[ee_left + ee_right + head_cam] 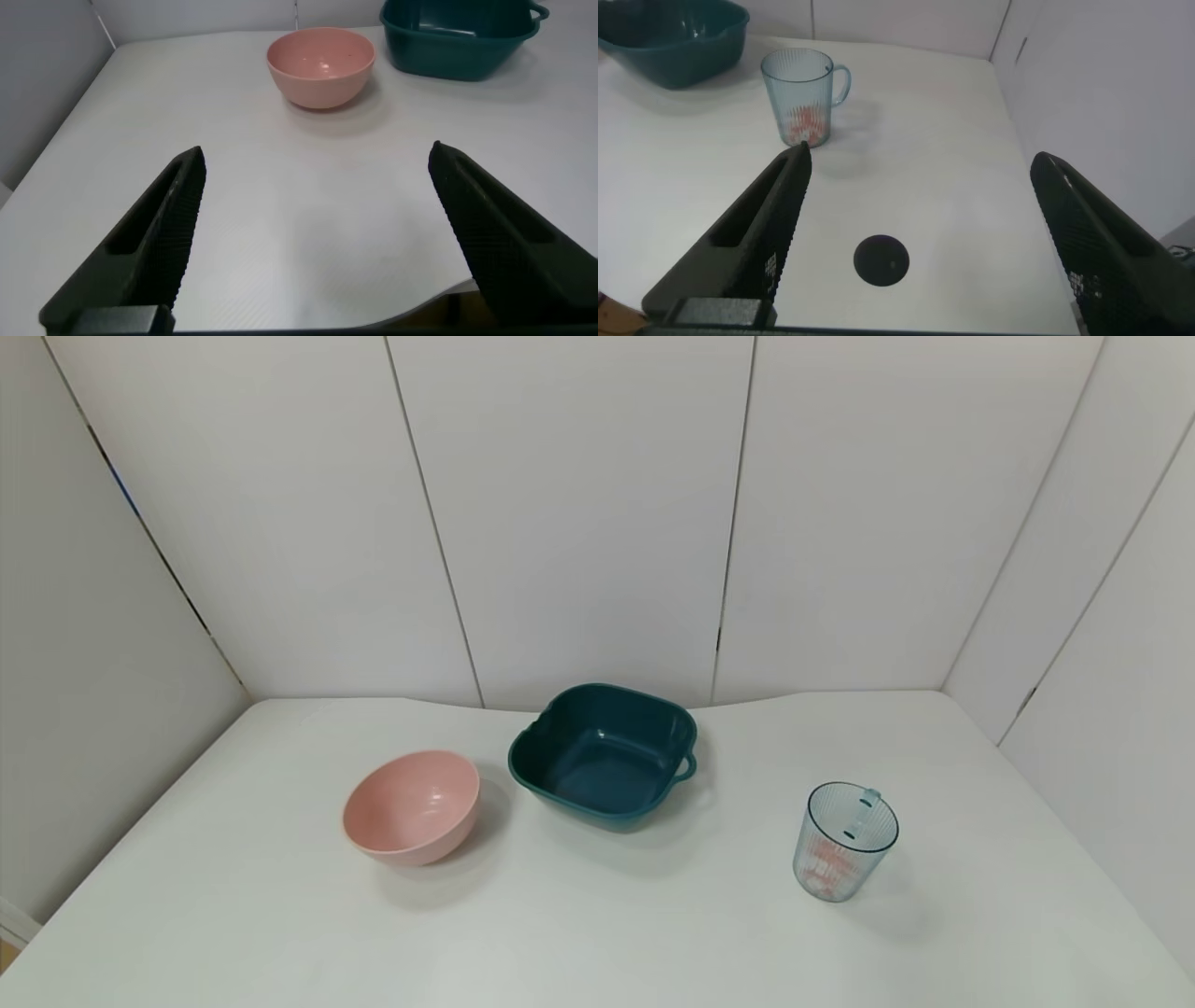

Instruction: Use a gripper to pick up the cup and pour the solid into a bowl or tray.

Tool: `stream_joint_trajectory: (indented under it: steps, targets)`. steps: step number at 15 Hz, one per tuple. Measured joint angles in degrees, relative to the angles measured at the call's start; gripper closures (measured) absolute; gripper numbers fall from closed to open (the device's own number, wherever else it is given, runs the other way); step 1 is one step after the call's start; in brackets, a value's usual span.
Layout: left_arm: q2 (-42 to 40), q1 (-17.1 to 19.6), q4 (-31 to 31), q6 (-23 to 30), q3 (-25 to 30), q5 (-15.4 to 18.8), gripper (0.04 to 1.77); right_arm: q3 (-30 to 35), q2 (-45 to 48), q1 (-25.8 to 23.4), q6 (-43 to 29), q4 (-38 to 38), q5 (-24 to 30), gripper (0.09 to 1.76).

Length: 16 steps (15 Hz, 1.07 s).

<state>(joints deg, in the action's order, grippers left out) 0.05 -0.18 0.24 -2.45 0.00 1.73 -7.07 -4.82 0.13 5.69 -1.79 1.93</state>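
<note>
The pale-blue ribbed cup [845, 841] stands upright on the right of the white table, with white and orange-red pieces [823, 861] in its bottom. It also shows in the right wrist view [801, 96], handle to one side. The dark teal squarish dish [605, 754] sits empty at the table's middle back and shows in both wrist views [460, 35] [673, 39]. My right gripper [920, 168] is open and empty above the near right of the table, short of the cup. My left gripper [318, 159] is open and empty above the near left. Neither gripper shows in the head view.
A round pink bowl [412, 806] sits empty left of the teal dish, also in the left wrist view [320, 66]. A black round mark [882, 260] lies on the table under my right gripper. White walls close in the table at the back and sides.
</note>
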Motion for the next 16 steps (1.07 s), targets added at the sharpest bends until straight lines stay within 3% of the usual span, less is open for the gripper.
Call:
stream_joint_trajectory:
  steps: [8,16]
  targets:
    - [0.00,0.00,0.02,0.00,0.00,0.00,0.09,-13.87,-32.22,1.23,-0.02,3.00,5.99,0.14]
    - [0.00,0.00,0.00,0.02,0.00,0.02,0.09,-15.88,-61.83,9.25,-0.07,12.13,8.62,0.14]
